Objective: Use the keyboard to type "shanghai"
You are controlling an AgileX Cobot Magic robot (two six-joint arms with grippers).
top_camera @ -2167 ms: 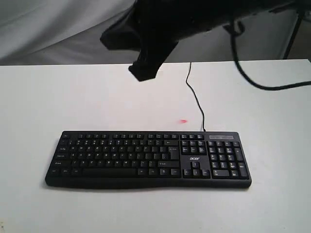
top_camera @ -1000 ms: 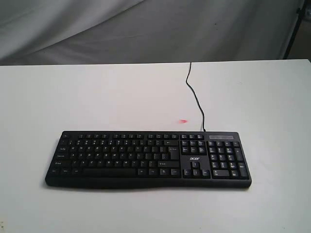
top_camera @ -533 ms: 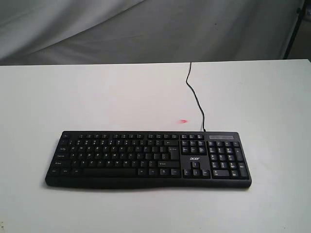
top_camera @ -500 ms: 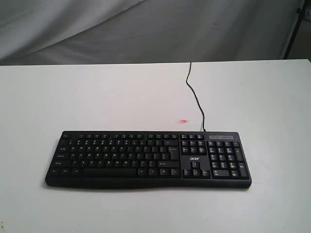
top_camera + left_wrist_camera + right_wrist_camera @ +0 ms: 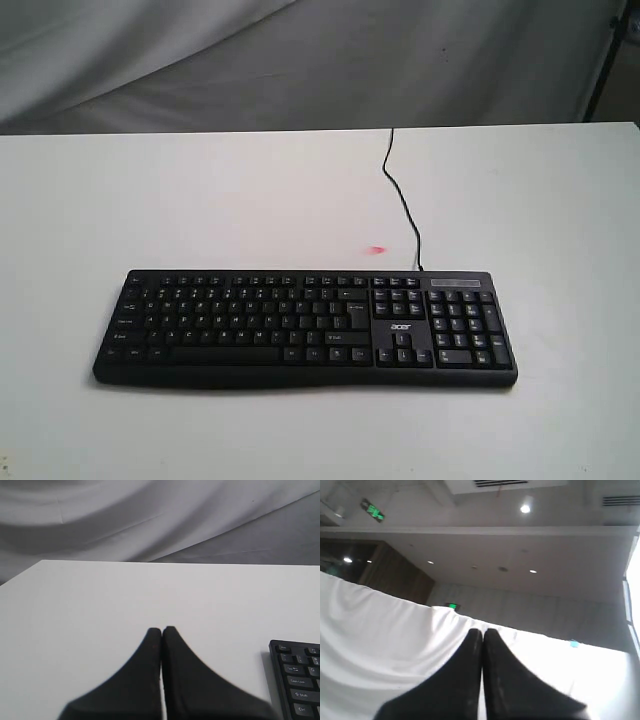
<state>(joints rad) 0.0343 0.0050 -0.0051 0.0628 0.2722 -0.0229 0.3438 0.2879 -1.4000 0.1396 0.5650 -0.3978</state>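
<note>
The black keyboard lies flat on the white table, number pad to the right, its thin cable running to the far edge. No arm shows in the exterior view. My left gripper is shut and empty above bare table, with the keyboard's corner off to one side. My right gripper is shut and empty, raised and pointing at a white cloth and the ceiling.
A small red mark sits on the table just behind the keyboard. Grey-white draped cloth hangs behind the table. A dark stand leg rises at the far right.
A dark arm that hung over the back of the table 2.2 s ago has left the exterior view. Since 1.0 s ago nothing has moved.
</note>
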